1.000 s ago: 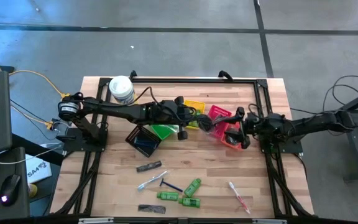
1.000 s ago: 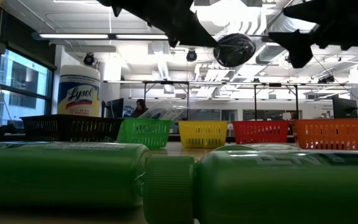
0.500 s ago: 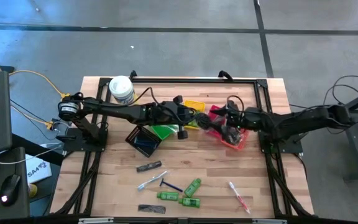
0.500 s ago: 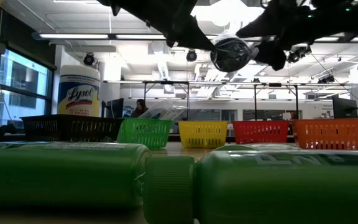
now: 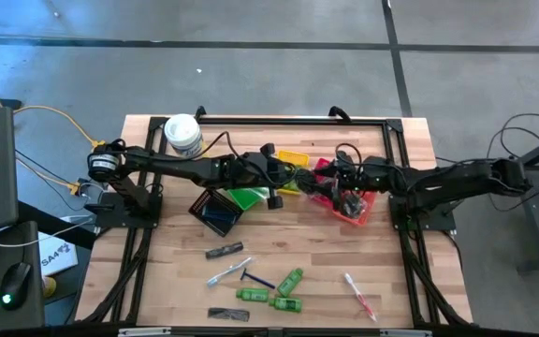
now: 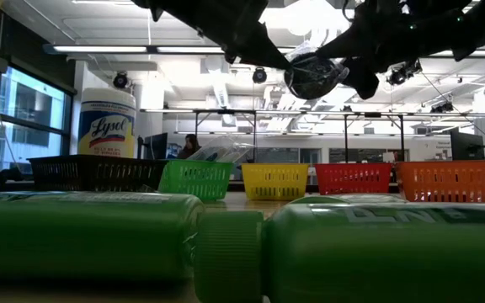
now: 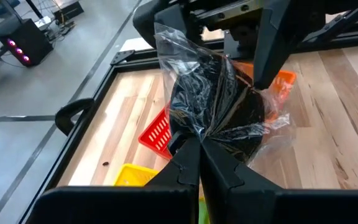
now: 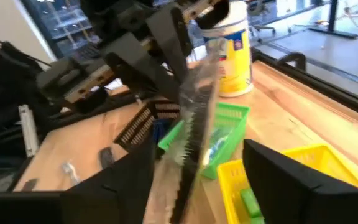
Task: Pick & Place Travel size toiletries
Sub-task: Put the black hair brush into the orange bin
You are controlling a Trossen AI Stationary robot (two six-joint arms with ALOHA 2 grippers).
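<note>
- Step in hand, as we judge it: a hand-over in mid-air. The left gripper (image 7: 201, 146) is pinched tight on the clear wrapping of a dark mesh bundle (image 7: 213, 106), holding it up above the worktop's middle, toward the far edge, over the row of baskets.
- The right gripper (image 8: 194, 165) has its fingers spread wide on either side of the bundle, which we see edge-on between them in the right wrist view; we cannot tell whether they touch the wrapping.
- In the high view both arms meet over the red basket (image 5: 328, 169), with the orange basket (image 5: 356, 210) just beside it.
- Next move, in our judgement: the right fingers must close squarely on the bundle before the left lets go; a slack wrapper could slip.
- Other toiletries lie near the worktop's near edge, among them green mini bottles (image 5: 289, 281).
</note>
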